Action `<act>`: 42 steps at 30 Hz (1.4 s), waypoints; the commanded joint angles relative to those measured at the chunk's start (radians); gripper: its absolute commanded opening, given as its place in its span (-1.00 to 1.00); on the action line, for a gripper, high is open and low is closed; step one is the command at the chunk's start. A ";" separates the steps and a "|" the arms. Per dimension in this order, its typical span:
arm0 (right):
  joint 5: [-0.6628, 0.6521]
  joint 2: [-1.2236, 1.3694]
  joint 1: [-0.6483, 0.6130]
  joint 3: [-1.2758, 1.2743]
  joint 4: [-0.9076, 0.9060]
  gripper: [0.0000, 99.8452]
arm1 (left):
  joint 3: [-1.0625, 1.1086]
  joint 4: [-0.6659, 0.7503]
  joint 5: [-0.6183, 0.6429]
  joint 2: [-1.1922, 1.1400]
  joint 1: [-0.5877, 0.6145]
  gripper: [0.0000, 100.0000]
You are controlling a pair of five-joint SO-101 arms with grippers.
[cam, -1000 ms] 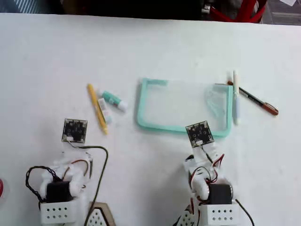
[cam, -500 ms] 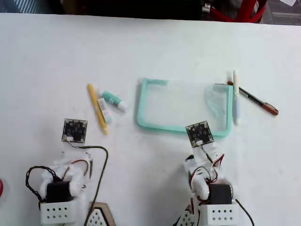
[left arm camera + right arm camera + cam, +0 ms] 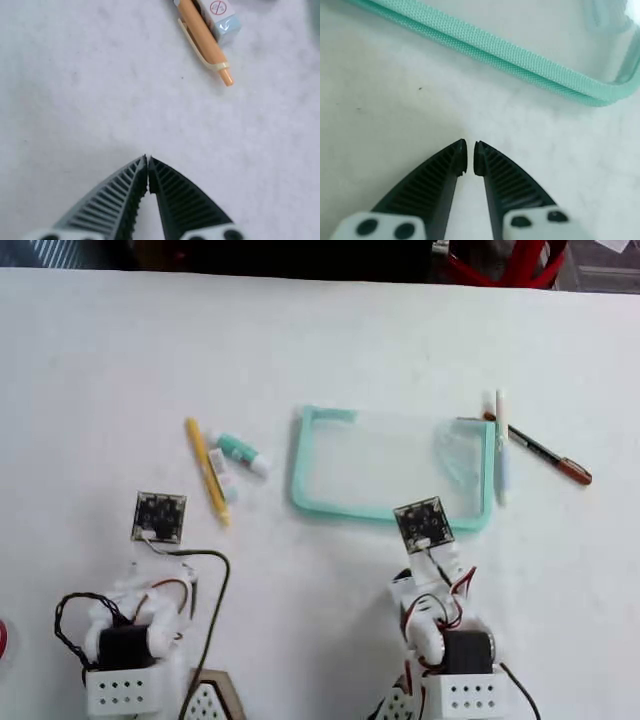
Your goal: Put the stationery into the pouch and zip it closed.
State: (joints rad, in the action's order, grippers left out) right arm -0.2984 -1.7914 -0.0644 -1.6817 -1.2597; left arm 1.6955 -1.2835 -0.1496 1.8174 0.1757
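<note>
Risk as we see it: with both jaws pressed together, the unpinned pouch point(image 3: 297, 455) may slide away when we push the yellow pen point(image 3: 207, 472) in

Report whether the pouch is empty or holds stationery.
Empty. Only table shows through the clear panel of the pouch; the yellow pen, glue stick, white pen and red pen all lie outside it.

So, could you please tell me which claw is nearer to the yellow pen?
Left. The left claw sits just short of the tip of the yellow pen; the right claw is beside the near edge of the pouch, farther away.
</note>
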 commanded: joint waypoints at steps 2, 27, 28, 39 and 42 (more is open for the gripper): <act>-0.006 -0.008 -0.028 -0.009 -0.008 -0.94 | -0.003 -0.003 -0.006 0.008 0.002 -0.95; -0.009 -0.008 -0.031 -0.009 -0.007 -0.93 | -0.003 -0.003 -0.008 0.008 0.002 -0.95; -0.009 -0.008 -0.031 -0.009 -0.004 -0.93 | -0.003 -0.003 -0.008 0.008 0.001 -0.95; -0.015 -0.010 -0.028 -0.005 0.231 -0.93 | -0.216 0.348 -0.057 0.008 -0.174 -0.94; -0.104 -0.010 -0.021 -0.002 0.332 -0.93 | -0.189 0.462 -0.196 0.008 -0.325 -0.94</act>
State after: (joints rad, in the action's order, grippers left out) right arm -0.3230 -1.7914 -0.0875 -1.6817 -1.0203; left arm 1.5374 -0.9367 -0.2447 1.8205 -0.0176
